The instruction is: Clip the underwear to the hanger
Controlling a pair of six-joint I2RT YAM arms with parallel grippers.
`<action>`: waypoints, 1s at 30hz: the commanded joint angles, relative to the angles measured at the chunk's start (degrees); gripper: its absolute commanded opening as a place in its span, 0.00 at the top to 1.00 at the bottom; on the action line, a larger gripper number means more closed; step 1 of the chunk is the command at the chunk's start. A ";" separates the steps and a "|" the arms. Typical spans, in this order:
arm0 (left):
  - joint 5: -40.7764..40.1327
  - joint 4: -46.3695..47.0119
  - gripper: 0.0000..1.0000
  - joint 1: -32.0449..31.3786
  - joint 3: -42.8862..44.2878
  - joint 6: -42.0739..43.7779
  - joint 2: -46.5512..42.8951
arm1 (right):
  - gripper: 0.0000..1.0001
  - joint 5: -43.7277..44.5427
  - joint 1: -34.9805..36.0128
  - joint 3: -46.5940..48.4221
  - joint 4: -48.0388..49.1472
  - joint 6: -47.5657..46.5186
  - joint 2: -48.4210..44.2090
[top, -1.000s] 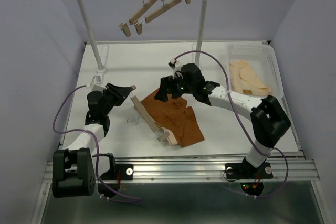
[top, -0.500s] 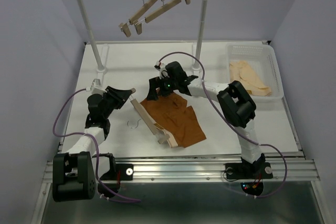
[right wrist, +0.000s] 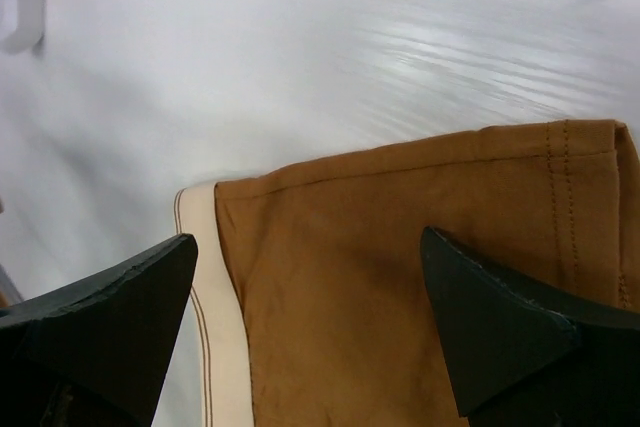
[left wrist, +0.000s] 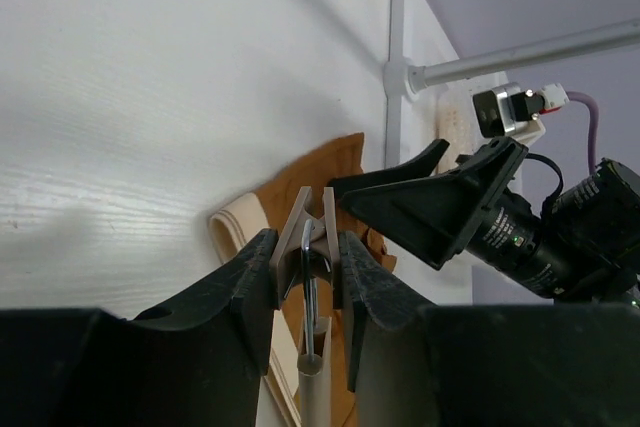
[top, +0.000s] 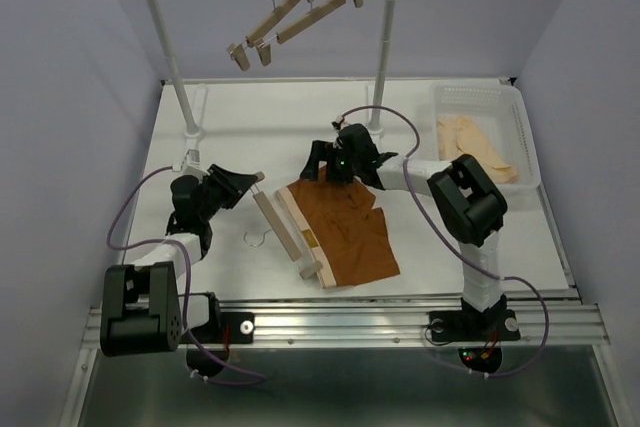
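The wooden clip hanger lies slanted on the white worktop, its near end touching the underwear. The left claw is clenched on the hanger's far clip, pinching it between both fingers. The rust-brown underwear now lies flat and squared beside the bar, where a second ago it was rumpled and skewed. Its tan waistband runs alongside the hanger. The right claw, released and holding nothing, hovers over the far waistband corner. That corner looks lined up to go into the pinched clip. Farther back, two spare hangers hang on a rail, and a basket holds cream garments.
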 commanded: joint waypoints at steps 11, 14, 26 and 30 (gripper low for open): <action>13.84 11.60 1.00 -1.25 11.44 4.25 15.04 | 0.00 -0.05 -2.21 -10.42 -2.94 -22.83 -17.72; 16.82 11.87 1.00 -1.51 13.81 4.95 18.64 | 0.00 -7.19 -2.21 -6.20 -5.40 -36.72 -17.63; 18.41 11.95 1.00 -2.04 15.75 5.74 21.72 | 0.03 -15.71 -2.21 13.66 -19.91 -57.75 -0.59; 18.50 11.95 1.00 -2.13 16.19 5.48 22.25 | 0.08 -18.17 -1.60 18.15 -20.35 -59.07 3.63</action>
